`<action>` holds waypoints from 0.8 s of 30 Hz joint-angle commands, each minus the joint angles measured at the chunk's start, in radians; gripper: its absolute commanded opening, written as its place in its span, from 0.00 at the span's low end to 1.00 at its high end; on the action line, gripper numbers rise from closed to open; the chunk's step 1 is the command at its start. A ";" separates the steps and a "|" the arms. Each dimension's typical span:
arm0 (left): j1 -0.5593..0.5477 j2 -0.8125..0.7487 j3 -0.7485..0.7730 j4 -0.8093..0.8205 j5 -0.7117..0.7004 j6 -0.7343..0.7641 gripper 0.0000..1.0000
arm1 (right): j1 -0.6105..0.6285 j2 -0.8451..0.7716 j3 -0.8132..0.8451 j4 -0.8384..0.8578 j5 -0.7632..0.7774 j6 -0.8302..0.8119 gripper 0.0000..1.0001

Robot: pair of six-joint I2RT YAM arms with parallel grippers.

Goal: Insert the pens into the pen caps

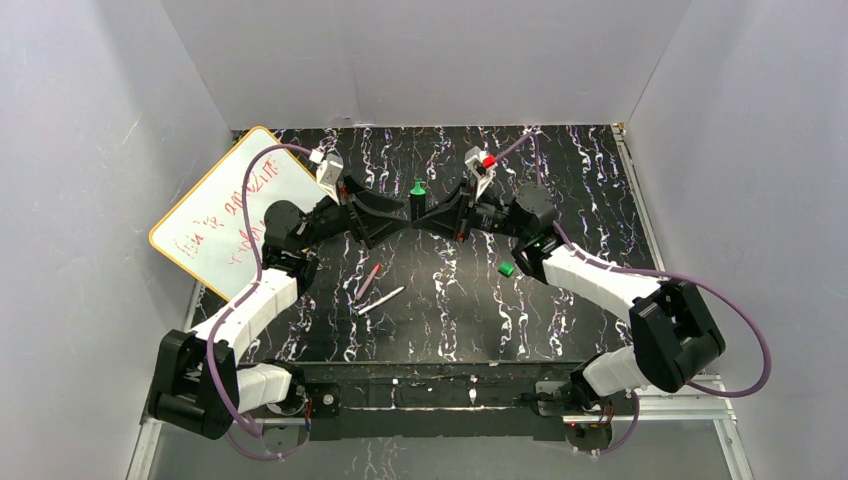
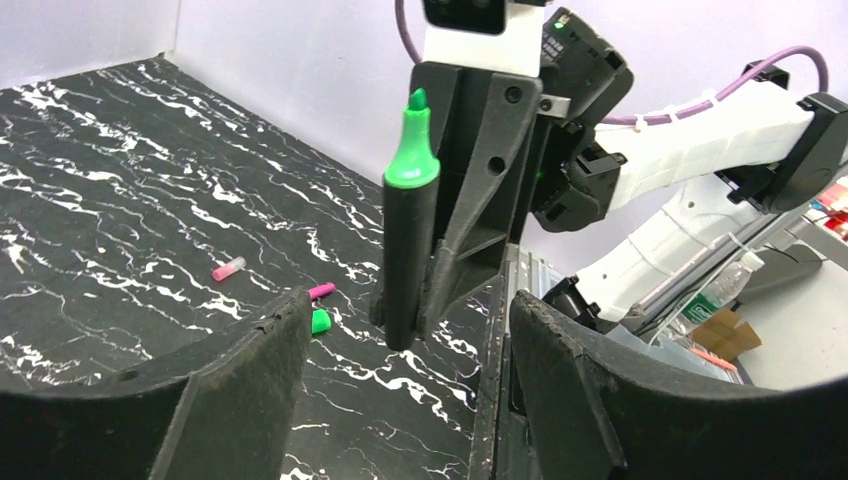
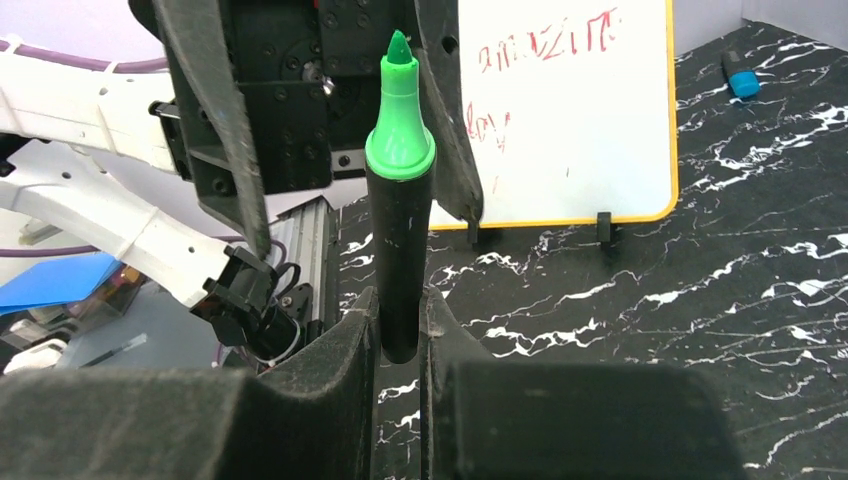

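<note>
Black marker (image 3: 400,250) upright, green tip (image 3: 398,110) up, clamped in right pincer (image 3: 400,335).

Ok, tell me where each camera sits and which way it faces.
Top external: above and behind the bases, looking down at the table; left arm and right arm show.
Left wrist: on the left arm, facing the right pincer holding the black marker; open left fingers frame it.
Right wrist: on the right arm, facing the left pincer and whiteboard; right fingers grip the marker.
Shared: both wrist views show that marker.

Left tool (image 1: 400,218), right tool (image 1: 430,220) flank upright marker (image 1: 418,190).
</note>
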 commanded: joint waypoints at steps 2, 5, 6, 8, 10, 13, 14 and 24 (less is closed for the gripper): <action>0.000 -0.015 -0.017 0.003 -0.053 0.038 0.68 | 0.019 0.030 0.073 0.084 -0.028 0.012 0.01; -0.003 -0.019 -0.018 -0.001 -0.054 0.042 0.68 | 0.027 0.051 0.087 0.088 -0.035 0.012 0.01; -0.004 -0.021 -0.020 -0.001 -0.057 0.045 0.68 | 0.029 0.058 0.092 0.088 -0.036 0.012 0.01; -0.004 -0.026 -0.022 -0.001 -0.061 0.048 0.67 | 0.032 0.072 0.099 0.093 -0.038 0.015 0.01; -0.006 -0.028 -0.023 -0.001 -0.067 0.052 0.66 | 0.039 0.089 0.106 0.103 -0.042 0.023 0.01; -0.006 -0.022 -0.022 -0.001 -0.067 0.052 0.63 | 0.046 0.115 0.113 0.135 -0.055 0.041 0.01; -0.006 -0.019 -0.021 -0.001 -0.065 0.052 0.63 | 0.050 0.122 0.114 0.145 -0.057 0.047 0.01; -0.010 -0.017 -0.023 -0.006 -0.060 0.054 0.54 | 0.077 0.169 0.144 0.182 -0.059 0.066 0.01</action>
